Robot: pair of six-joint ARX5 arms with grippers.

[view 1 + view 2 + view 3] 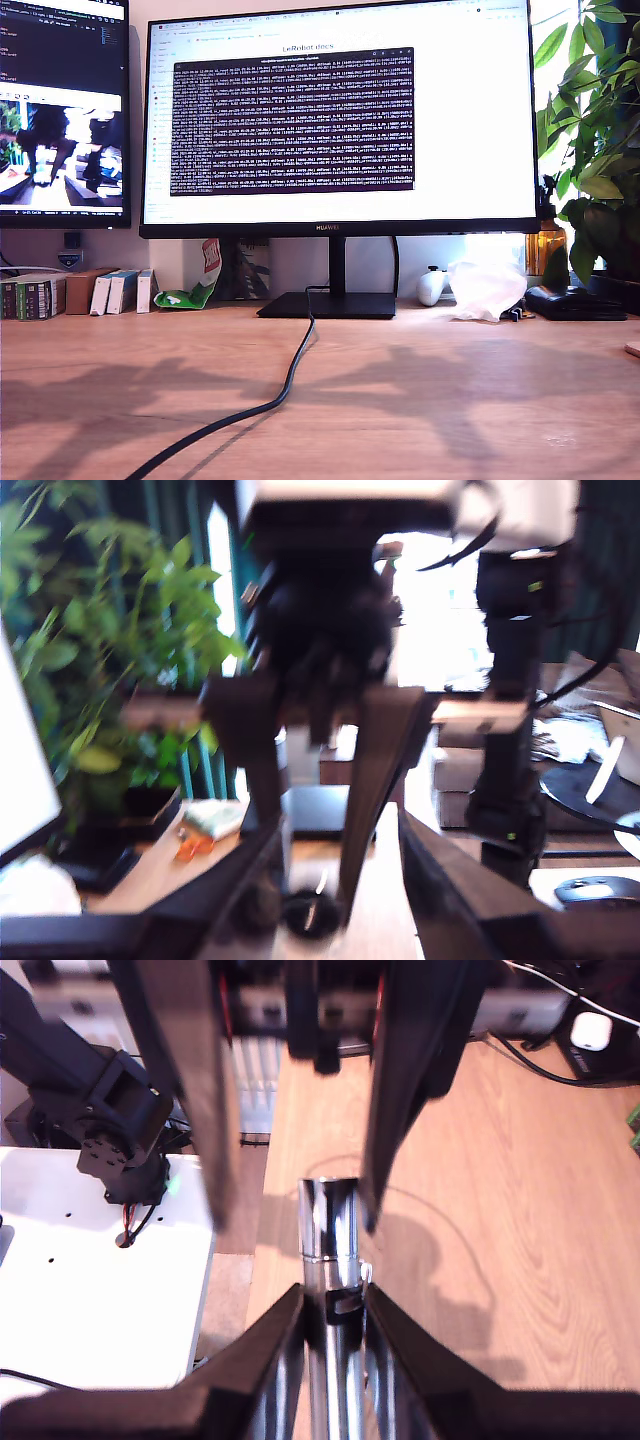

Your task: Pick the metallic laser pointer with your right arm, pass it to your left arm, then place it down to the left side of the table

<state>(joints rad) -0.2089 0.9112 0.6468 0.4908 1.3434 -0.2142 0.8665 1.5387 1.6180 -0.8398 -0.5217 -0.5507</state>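
On the table (450, 400), a wide light-brown wood-grain top, a black cable (285, 385) ran from the monitor base toward the near edge; shadows of plant leaves and arm parts lay across the wood. Behind it stood a large monitor (340, 120) w/ a dark terminal window, plus a second screen (62, 110) at the exterior view's left. Small boxes (60, 293) lined the back edge on that side; a white crumpled bag (487, 288) and a leafy plant (595, 140) sat at the exterior view's right. No arm showed in the exterior view.

Second wrist view: my second gripper (335, 1305) was closed tight around the metallic laser pointer (330, 1225), jaws pressed on both sides of the shiny barrel, its end sticking out past the tips. Pointer was held above the table edge, w/ a white surface (100, 1290) beside the wood. The other arm's two dark fingers (195, 1090) hung blurred just beyond the pointer's end, one to each side, not clearly touching it.

First wrist view: my first gripper (335, 880) had its jaws wide apart, nothing between them. Facing it was a blurred black arm; green plant (100, 650) and bright window behind.
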